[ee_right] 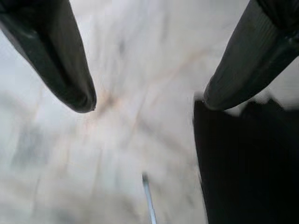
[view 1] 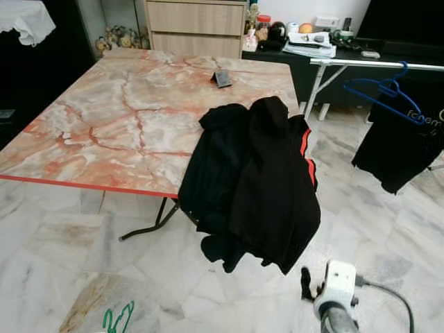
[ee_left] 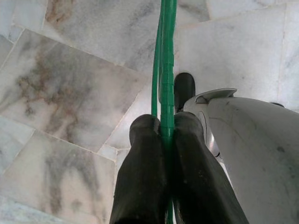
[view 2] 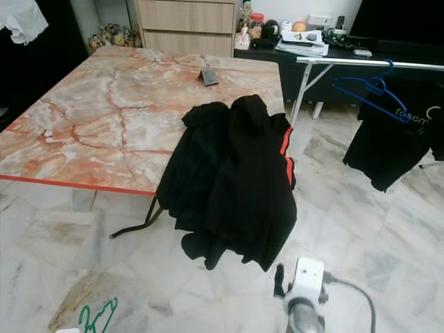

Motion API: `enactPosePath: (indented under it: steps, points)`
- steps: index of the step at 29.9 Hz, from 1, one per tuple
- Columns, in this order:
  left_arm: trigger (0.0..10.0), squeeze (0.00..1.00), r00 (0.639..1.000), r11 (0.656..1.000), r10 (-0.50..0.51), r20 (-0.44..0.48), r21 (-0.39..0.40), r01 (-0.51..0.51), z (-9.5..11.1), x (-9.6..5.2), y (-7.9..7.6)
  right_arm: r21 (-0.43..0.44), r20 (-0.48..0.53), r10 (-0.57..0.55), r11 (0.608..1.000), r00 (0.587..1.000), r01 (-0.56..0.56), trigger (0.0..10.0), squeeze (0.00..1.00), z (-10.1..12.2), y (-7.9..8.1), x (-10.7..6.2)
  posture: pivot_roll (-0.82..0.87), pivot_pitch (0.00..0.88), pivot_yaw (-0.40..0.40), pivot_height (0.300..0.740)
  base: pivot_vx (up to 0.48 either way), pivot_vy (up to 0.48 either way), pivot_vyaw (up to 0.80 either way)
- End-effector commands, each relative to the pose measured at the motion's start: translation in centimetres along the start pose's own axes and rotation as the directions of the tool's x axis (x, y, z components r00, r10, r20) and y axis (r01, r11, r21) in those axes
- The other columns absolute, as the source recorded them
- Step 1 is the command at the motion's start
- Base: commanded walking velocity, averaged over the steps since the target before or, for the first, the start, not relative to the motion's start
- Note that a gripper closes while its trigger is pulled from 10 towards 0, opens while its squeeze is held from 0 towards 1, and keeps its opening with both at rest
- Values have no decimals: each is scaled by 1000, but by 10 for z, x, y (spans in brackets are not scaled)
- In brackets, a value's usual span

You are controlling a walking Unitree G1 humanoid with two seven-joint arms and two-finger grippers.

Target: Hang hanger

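Left end effector (ee_left: 161, 128) pinching thin green hanger (ee_left: 164, 56)

The 2 eye views looked forward and down from head height, taking in the marble table (view 1: 125, 118) at 11 o'clock, the black clothes (view 1: 253, 187) draped off its near edge at centre, the rail (view 1: 374, 64) at 2 o'clock and the tiled floor (view 1: 62, 250) below. Both shared this scene, the right eye shifted slightly sideways. The left wrist camera looked straight down along its 2 fingers (ee_left: 142, 182), well above the floor tiles (ee_left: 60, 84). The right wrist camera faced the floor (ee_right: 140, 107) too, blurred, with black cloth (ee_right: 247, 158) at 4 o'clock.
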State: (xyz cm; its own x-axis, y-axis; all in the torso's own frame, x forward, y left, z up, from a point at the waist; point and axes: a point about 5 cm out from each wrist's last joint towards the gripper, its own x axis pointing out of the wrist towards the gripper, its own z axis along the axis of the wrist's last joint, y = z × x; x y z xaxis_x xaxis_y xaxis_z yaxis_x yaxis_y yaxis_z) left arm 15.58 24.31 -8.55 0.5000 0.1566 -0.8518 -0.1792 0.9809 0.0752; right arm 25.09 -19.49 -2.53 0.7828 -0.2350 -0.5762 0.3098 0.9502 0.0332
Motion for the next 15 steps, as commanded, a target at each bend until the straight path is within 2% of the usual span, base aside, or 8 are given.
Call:
enactPosePath:
  steps: [1,5,6,7,11,15]
  points:
    - [10000,0,1000,1000,6,-29,7,-6,-8,-1,1,16,-96,-9,1000,995,10,10000,0,-23,-6,-1,-21,77,-8,740,0,0,0]
    - [10000,0,1000,1000,3,-27,15,-3,-7,-1,0,-41,-225,-30,999,974,21,10000,0,-54,-15,-8,-11,79,-7,740,0,0,0]
    - [10000,0,1000,1000,2,-26,15,-2,-6,-1,0,-35,-268,-44,999,962,36,10000,0,-65,-20,-12,-10,80,-7,740,0,0,0]
    - [10000,0,1000,1000,2,-26,15,-2,-6,-1,0,-35,-268,-44,999,962,36,10000,0,-65,-20,-12,-10,80,-7,740,0,0,0]
    - [10000,0,1000,1000,-5,-26,31,5,-5,0,-1,-34,-378,-113,994,919,108,10000,0,-94,-33,-25,3,86,-9,740,0,0,0]
    - [10000,0,1000,999,-7,-24,38,8,-5,0,-1,14,-361,-67,997,930,77,10000,0,-96,-27,-27,-10,93,-4,740,0,0,0]
